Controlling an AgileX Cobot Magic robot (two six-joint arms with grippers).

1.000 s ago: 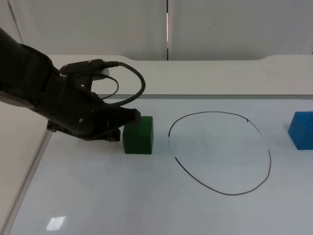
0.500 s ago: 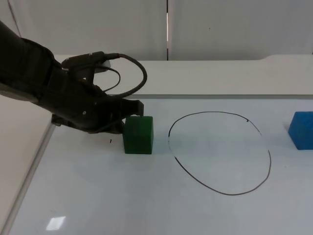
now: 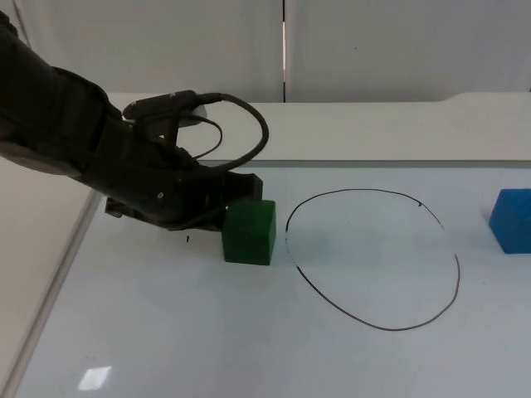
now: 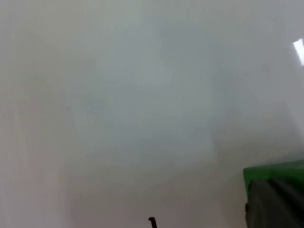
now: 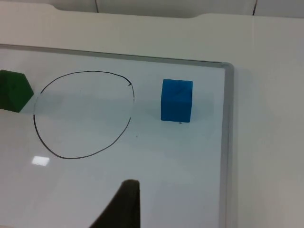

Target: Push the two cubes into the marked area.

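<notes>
Since the earlier frame, my left gripper (image 3: pixel 235 192) has advanced toward the circle and carried the green cube (image 3: pixel 250 232) with it; the cube now sits closer to the drawn line than it did. The gripper presses against the cube's outer side, the side facing away from the marked area. Its fingers are closed, though the arm's body hides them from above.

Relation governing the next move: the cube lies between my left gripper and the marked area (image 3: pixel 373 259), so a continued push in the same direction should, in my judgement, take it over the line. The cube's near edge stands just beside the line, not yet across it. It appears slightly turned on the table (image 3: pixel 249 348), so it may rotate off the contact face if the push is off-centre.

My right gripper (image 5: pixel 124 202) waits, held above the table looking down on it; its finger state I cannot tell. The blue cube (image 3: pixel 511 220) stands outside the circle on its far side, well apart from the line, untouched. My right arm is the nearer one to it.
</notes>
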